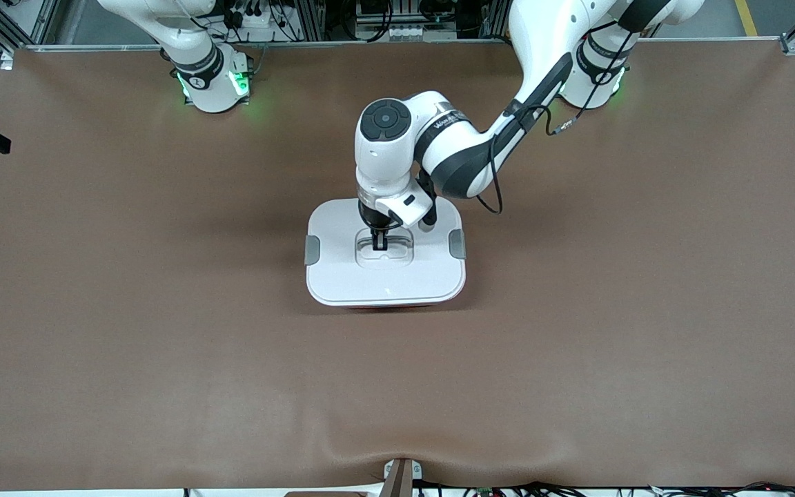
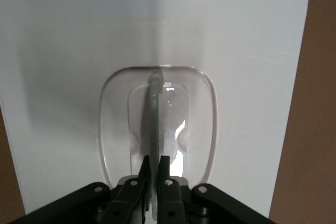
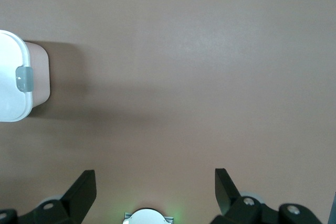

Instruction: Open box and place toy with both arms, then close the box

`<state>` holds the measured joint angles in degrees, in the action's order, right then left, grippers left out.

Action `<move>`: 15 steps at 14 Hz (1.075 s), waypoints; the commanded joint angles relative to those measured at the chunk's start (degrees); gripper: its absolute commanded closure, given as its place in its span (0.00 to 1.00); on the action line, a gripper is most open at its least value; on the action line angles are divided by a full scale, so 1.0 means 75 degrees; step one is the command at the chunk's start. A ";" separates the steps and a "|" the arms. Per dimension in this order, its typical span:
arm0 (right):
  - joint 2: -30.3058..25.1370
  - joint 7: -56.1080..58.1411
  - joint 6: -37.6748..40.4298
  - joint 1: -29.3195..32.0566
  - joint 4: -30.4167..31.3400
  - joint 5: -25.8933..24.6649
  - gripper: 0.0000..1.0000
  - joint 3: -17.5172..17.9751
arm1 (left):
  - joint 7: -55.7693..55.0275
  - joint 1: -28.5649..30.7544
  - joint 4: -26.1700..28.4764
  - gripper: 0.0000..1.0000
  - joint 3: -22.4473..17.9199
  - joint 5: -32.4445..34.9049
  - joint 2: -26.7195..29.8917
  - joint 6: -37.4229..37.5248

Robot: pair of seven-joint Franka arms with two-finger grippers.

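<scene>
From the front, the box point(image 1: 385, 259) sits mid-tabletop point(image 1: 646, 276), lid on, with the left gripper point(image 1: 379, 240) down in the lid's recess. The left wrist view shows its fingers point(image 2: 164, 166) clamped on the lid's handle point(image 2: 153, 124). The right wrist view shows the right gripper point(image 3: 155, 190) spread wide, waiting above bare tabletop. No toy is visible. Judging by this, either the lid is about to be lifted off or has just been set on.

White arms point(image 1: 397, 148), dark grey joints, green-lit bases, black cables

Glossy smooth white plastic lid point(image 1: 384, 276), translucent pink tub point(image 3: 39, 72), matt brown table covering point(image 1: 163, 345)
</scene>
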<state>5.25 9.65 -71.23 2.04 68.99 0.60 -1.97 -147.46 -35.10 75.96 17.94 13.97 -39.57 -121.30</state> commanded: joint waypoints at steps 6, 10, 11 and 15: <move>-0.1167 0.0037 -0.0382 -0.0142 0.1266 -0.0044 0.00 0.0064 | -0.0225 -0.0054 -0.0108 1.00 -0.0095 0.0188 -0.0032 0.0131; -0.1590 0.0014 -0.0452 -0.0131 0.1758 -0.0056 0.00 0.0076 | -0.0248 -0.0089 -0.0061 1.00 -0.0095 0.0188 -0.0044 0.0190; -0.1590 0.0014 -0.0510 -0.0142 0.1782 -0.0056 0.00 0.0076 | -0.0249 -0.0112 -0.0061 1.00 -0.0095 0.0188 -0.0056 0.0190; -0.1543 -0.0417 -0.0510 -0.0248 0.1782 -0.0056 0.00 0.0099 | -0.0260 -0.0124 -0.0015 1.00 -0.0095 0.0188 -0.0103 0.0190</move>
<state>-4.60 9.13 -74.20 1.10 80.25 0.60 -1.22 -147.53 -35.31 76.37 17.51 13.97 -39.64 -120.72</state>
